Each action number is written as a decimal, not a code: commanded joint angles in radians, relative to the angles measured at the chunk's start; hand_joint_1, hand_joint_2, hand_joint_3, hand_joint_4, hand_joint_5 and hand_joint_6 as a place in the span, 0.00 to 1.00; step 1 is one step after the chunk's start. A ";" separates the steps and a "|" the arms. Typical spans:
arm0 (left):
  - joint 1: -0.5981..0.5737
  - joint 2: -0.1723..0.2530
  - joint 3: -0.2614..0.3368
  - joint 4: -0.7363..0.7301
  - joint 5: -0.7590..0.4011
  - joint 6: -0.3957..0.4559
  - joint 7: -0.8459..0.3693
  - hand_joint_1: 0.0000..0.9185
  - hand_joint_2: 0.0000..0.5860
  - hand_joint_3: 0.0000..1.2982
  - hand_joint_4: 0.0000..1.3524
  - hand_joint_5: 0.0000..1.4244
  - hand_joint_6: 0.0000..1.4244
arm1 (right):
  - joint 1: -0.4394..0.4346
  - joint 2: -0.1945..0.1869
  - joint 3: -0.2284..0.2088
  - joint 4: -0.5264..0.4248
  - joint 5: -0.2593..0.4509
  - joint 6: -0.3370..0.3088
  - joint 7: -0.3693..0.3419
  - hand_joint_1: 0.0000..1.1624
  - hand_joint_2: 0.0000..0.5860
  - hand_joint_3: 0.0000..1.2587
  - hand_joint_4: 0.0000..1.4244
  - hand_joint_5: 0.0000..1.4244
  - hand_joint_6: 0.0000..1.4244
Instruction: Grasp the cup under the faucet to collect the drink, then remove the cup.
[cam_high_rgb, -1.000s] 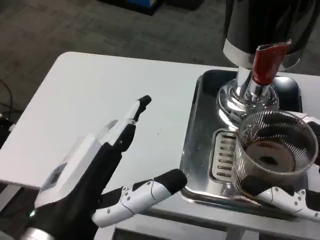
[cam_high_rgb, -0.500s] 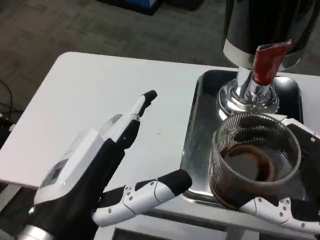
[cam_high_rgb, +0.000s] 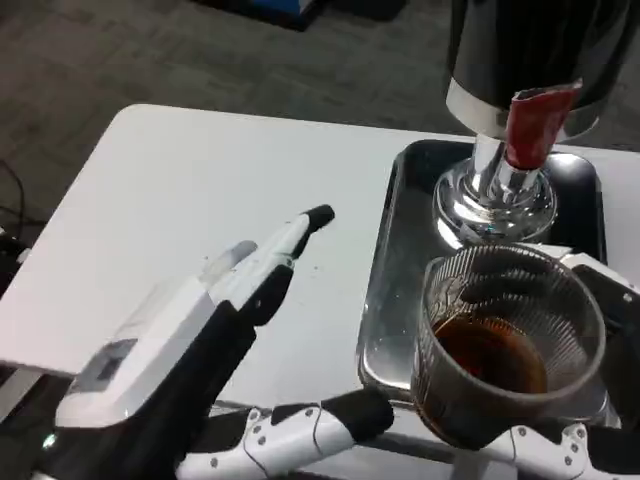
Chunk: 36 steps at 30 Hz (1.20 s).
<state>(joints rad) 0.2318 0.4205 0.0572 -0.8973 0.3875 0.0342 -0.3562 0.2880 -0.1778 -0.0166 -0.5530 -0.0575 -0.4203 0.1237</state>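
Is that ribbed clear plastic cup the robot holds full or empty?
Partly full. The ribbed clear plastic cup has dark brown drink pooled in its lower part, well below the rim, while the right hand holds it upright.

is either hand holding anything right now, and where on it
The right hand holds the ribbed clear cup of brown drink, fingers wrapped around its lower side wall. The left hand holds nothing, its fingers spread above the table.

No readable text, labels, brands or numbers anywhere: none on the glass cup (cam_high_rgb: 508, 345), the red faucet handle (cam_high_rgb: 535, 125), the steel tray (cam_high_rgb: 385, 270), or the worktop (cam_high_rgb: 190, 190).
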 joint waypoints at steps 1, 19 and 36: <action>0.022 0.078 0.046 -0.077 0.077 -0.055 -0.052 0.00 0.11 0.03 0.00 0.04 0.00 | 0.016 -0.006 0.005 -0.047 0.031 -0.014 0.018 0.73 0.30 0.47 0.43 0.50 0.42; 0.073 0.090 0.095 -0.136 0.131 -0.087 -0.107 0.00 0.05 0.03 0.00 0.03 0.00 | 0.050 -0.008 0.052 -0.108 0.026 0.011 0.047 0.74 0.29 0.47 0.43 0.50 0.42; 0.105 0.069 0.136 -0.134 0.101 -0.105 -0.103 0.00 0.02 0.02 0.00 0.03 0.00 | 0.049 -0.008 0.085 -0.130 0.010 0.037 0.046 0.75 0.29 0.47 0.43 0.50 0.42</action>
<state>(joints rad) 0.3191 0.4923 0.1806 -1.0198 0.5016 -0.0542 -0.4522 0.3449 -0.1946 0.0580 -0.6499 -0.0530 -0.3744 0.1705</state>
